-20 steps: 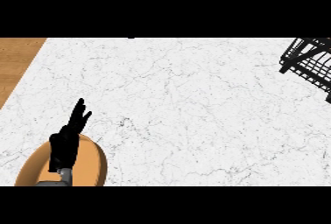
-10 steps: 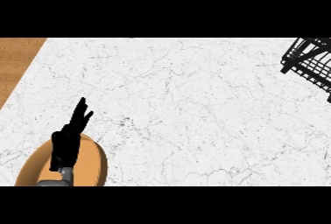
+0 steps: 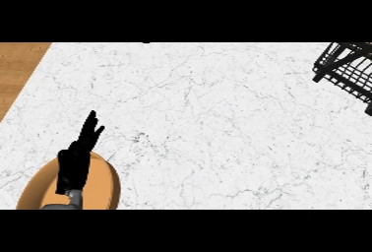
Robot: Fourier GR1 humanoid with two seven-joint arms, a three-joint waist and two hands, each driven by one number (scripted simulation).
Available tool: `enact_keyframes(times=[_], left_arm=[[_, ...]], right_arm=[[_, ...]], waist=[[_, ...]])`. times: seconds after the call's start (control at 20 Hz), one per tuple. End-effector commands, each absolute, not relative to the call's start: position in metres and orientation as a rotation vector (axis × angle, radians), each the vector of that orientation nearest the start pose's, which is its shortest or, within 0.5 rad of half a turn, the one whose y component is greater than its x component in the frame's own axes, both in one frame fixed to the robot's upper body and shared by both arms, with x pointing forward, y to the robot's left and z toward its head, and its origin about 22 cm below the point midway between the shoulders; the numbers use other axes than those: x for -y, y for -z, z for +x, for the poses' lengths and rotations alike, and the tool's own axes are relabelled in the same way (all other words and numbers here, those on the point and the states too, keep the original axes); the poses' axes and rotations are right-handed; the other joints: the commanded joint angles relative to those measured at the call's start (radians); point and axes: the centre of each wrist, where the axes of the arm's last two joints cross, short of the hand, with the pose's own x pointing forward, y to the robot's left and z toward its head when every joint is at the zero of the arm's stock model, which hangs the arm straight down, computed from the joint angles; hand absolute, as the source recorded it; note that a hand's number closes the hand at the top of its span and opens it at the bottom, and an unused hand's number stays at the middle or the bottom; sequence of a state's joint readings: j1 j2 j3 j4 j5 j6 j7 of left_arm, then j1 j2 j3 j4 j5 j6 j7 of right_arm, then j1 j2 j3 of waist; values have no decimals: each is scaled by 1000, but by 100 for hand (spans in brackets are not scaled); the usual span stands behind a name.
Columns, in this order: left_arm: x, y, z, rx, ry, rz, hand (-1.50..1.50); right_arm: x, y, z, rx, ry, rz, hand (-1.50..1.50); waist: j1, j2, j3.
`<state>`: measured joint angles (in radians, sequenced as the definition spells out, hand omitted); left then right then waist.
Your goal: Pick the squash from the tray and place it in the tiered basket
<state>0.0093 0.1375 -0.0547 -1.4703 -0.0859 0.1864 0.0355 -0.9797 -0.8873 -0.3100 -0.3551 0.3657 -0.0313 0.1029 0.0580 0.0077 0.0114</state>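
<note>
No readable text, no labels, no brands, no numbers (nothing legible on any surface)

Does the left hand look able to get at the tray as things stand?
Probably yes: the left hand is open, fingers straight, directly above the tray with nothing between them. No squash shows on the tray's visible part, though.

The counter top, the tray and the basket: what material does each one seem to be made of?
The counter top looks like polished white marble or a stone imitation, judging by its thin grey veins. The tray is smooth and matte orange-tan, perhaps plastic or light wood; no grain shows. The tiered basket looks like black coated metal wire, since it is an open grid of thin bars.
</note>
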Motion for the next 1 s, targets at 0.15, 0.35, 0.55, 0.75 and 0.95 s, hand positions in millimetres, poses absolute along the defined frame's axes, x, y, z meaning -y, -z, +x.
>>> enact_keyframes(times=[0.15, 0.35, 0.55, 0.75, 0.95], left_arm=[[-231, 40, 229, 1334, 79, 205, 0], [-250, 46, 216, 1328, 51, 229, 0], [-246, 50, 222, 1326, 40, 260, 0], [-242, 40, 228, 1327, 41, 240, 0], [-248, 50, 220, 1318, 7, 263, 0]], right_arm=[[484, -221, 386, 1404, 191, -797, -150], [510, -202, 363, 1494, 339, -834, -150], [532, -244, 345, 1504, 508, -978, -150], [563, -254, 312, 1440, 649, -1075, -150], [599, -254, 264, 1411, 705, -1083, -150]], waist=[[4, 17, -7], [-7, 15, -6], [-25, 12, -9], [-32, 10, -8], [-53, 5, -8]])
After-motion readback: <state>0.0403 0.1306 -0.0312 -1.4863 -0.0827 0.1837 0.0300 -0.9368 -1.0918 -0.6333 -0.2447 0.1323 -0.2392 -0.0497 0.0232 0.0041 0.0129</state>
